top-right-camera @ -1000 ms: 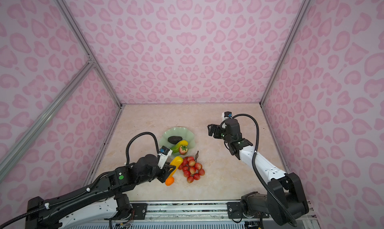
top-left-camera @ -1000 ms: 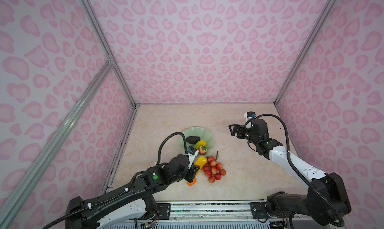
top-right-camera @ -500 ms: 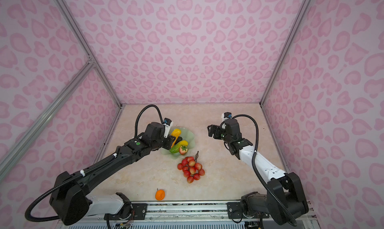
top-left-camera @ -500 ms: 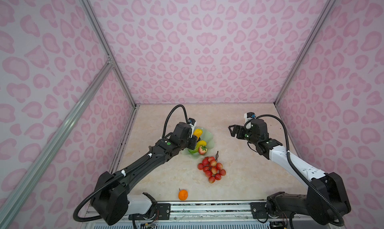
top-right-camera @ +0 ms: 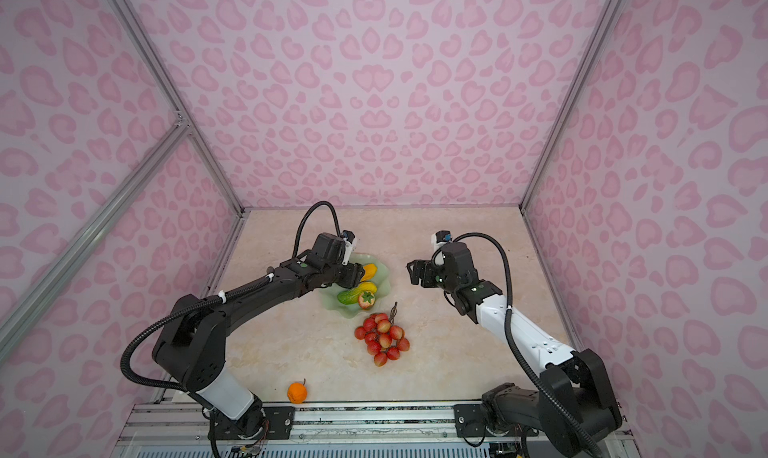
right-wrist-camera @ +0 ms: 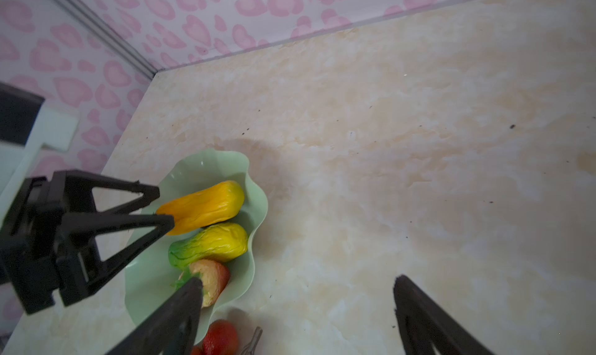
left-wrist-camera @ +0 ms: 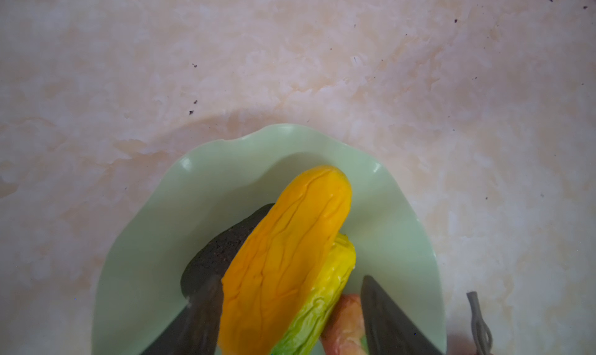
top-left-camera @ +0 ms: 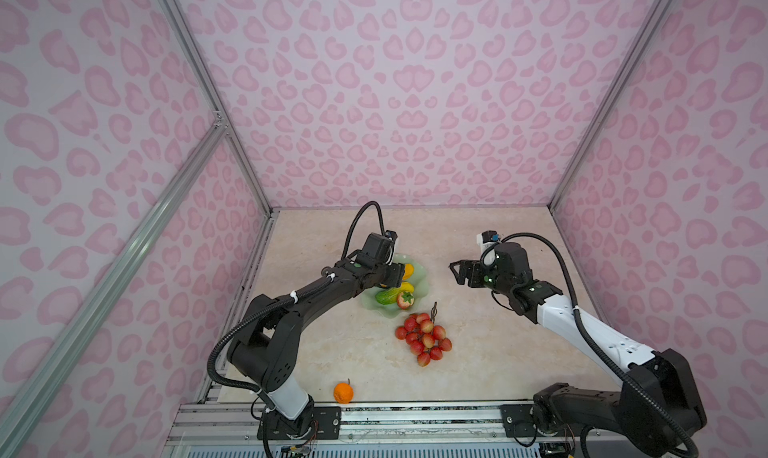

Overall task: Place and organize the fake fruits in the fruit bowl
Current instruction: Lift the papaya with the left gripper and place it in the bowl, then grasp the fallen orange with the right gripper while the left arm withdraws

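Four fruits in the bowl, two out on the table

The fruit bowl (top-left-camera: 420, 275) sits mid-table (top-left-camera: 498, 352). In it the yellow-orange oblong (left-wrist-camera: 290, 256) leans on the avocado (left-wrist-camera: 222, 250) and the yellow-green oblong (top-left-camera: 388, 295), strawberry (top-left-camera: 405, 300) alongside. Left gripper (left-wrist-camera: 290, 279) hangs right over it, jaws parted either side of the yellow-orange oblong, not squeezing. Berry bunch (top-left-camera: 424, 337) lies just beside the bowl, small orange (top-left-camera: 343, 392) at the near edge. Right gripper (right-wrist-camera: 298, 279) is spread wide, empty.

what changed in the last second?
The left gripper carried the yellow-orange oblong from beside the berry bunch back to the fruit bowl. It then opened, and the oblong now lies in the bowl. The right gripper stayed open and hovering, and the berry bunch did not move.
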Controlling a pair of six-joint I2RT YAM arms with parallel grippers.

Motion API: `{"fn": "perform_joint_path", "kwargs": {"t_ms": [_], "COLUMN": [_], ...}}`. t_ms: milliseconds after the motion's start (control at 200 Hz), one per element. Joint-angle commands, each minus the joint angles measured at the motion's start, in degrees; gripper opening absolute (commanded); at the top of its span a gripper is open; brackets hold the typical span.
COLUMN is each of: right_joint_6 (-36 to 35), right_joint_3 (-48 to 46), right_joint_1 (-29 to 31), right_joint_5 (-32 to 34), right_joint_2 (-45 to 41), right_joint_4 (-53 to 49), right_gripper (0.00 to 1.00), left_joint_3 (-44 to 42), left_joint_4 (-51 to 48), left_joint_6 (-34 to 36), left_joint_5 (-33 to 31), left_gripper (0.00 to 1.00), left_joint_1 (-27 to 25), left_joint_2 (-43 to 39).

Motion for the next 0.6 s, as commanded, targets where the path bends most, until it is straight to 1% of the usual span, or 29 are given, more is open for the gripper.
{"fn": "perform_joint_path", "kwargs": {"t_ms": [0,70,140,205,330,465,595], "right_joint_6": [-7.24,-10.34,-13.62,-16.97,-22.75,-26.37,-28.89], "right_joint_3": [0.4,0.35,1.17,2.83,7.64,13.76,19.67], "right_joint_1": [6.34,12.62,19.2,25.11,35.07,40.68,43.54], "right_joint_5": [-0.05,-1.55,-3.86,-6.89,-8.56,-10.36,-9.05], "right_joint_2": [-0.76,-0.43,1.64,5.01,12.56,20.73,28.47], "right_joint_4": [-2.45,-1.62,-1.18,-1.58,-3.83,-6.85,-11.27], "right_gripper": [0.91,0.91,0.91,0.9,0.87,0.85,0.83], "left_joint_3": [-1.33,-3.13,-5.4,-8.32,-15.31,-22.42,-27.27], "left_joint_4": [5.01,6.39,7.42,8.36,9.1,7.94,4.31], "left_joint_6": [-1.9,-2.45,-3.44,-4.68,-7.21,-9.76,-11.24], "left_joint_5": [-1.97,-3.42,-5.49,-7.46,-12.52,-16.11,-19.55], "left_gripper": [0.76,0.82,0.86,0.88,0.92,0.96,0.99], "left_joint_1": [1.45,2.97,4.97,7.16,11.44,14.75,15.94], "left_joint_2": [-5.74,-10.35,-15.19,-20.29,-31.64,-44.57,-54.91]}}
